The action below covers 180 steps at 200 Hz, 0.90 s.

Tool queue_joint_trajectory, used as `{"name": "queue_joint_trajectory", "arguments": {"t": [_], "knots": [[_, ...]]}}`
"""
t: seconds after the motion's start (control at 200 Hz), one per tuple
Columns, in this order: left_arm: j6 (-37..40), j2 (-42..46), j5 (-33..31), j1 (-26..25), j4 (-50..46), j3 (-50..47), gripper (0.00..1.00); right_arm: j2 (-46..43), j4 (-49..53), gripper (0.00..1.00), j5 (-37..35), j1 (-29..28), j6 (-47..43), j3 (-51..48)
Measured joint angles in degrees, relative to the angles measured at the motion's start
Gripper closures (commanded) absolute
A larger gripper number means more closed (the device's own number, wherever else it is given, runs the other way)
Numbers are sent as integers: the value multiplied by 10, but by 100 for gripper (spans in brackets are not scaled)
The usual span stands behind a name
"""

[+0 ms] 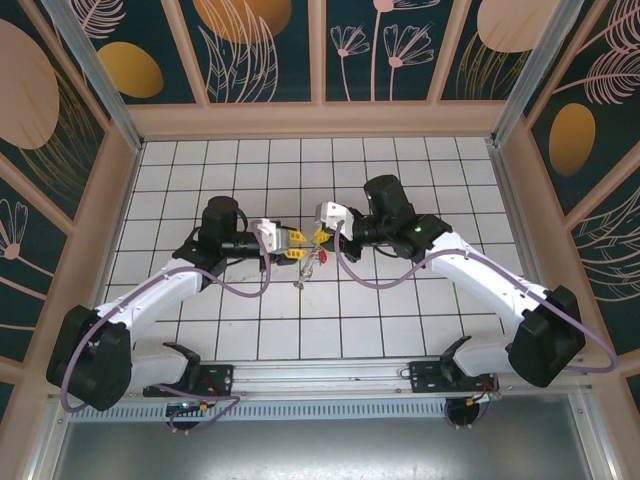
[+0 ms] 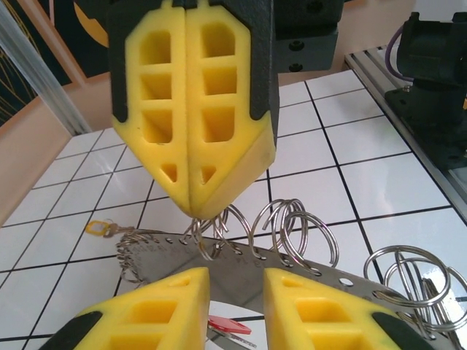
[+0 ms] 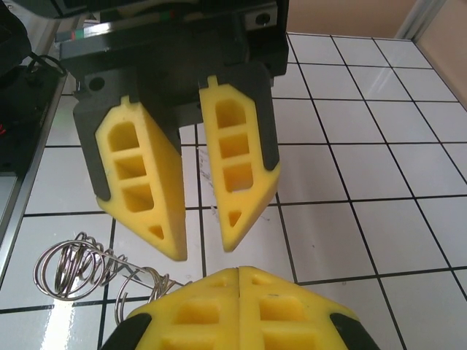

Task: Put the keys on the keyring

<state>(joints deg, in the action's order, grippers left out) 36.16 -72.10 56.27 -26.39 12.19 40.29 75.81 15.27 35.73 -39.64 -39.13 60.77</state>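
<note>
While the right gripper (image 2: 198, 210) pinches the keyring (image 2: 157, 255) at its tips, the left gripper (image 2: 235, 281) sits spread just beside.

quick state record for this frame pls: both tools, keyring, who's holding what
left tool: jaws apart, tile visible through the gap, nothing seen clamped
right tool: shut, tips pinched at the keyring's upper edge
keyring: perforated metal strip carrying upright split rings, between the two facing tools, appears lifted off the tiled table
red tag: below the strip, beside the left tool's fingers
layout: tools tip to tip over mid-table
</note>
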Motion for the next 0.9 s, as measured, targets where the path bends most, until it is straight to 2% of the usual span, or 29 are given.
{"name": "queue_joint_trajectory", "arguments": {"t": [0.425,0.646,0.811,0.901], "knots": [[-37,-16,-16,-12,41,0,76,2,-23,100,3,-5,1,-7],[-94,-25,-57,-23,96,-2,71,2,-43,100,3,-8,0,-14],[-94,-25,-75,-24,100,-8,71,2,-66,100,-2,-3,-4,-33],[-93,-24,-95,-24,102,-23,69,1,-76,76,-15,5,6,-56]]}}
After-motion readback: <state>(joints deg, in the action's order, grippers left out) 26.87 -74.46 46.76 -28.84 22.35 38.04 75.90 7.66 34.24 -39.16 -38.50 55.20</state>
